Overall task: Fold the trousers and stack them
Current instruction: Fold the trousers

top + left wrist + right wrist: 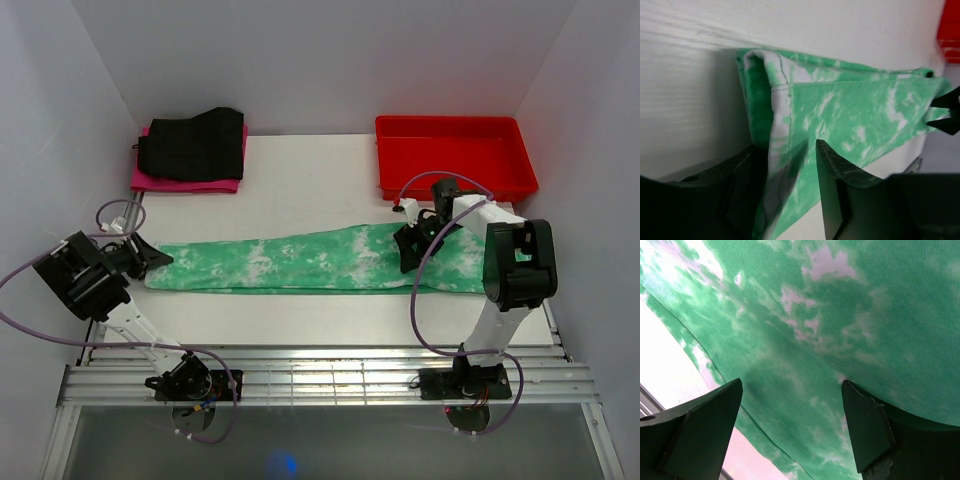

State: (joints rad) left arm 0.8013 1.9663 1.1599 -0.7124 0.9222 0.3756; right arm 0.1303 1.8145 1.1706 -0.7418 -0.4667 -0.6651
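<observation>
The trousers point(290, 262) lie flat and stretched across the white table point(300, 190), bright green with white blotches, leg hems to the left. My left gripper point(145, 258) is at that hem end. In the left wrist view the stitched hem point(782, 100) runs between the left gripper's point(790, 145) fingers, which stand apart with a gap showing beside the cloth. My right gripper point(408, 250) hovers over the right, wider end. In the right wrist view it point(790, 405) stands wide open just above the green fabric point(805, 330), with nothing pinched.
A folded black garment point(190, 145) lies on a folded pink one point(185, 183) at the back left. A red tray point(455, 122) stands at the back right, close behind the right arm. White walls enclose the table on three sides.
</observation>
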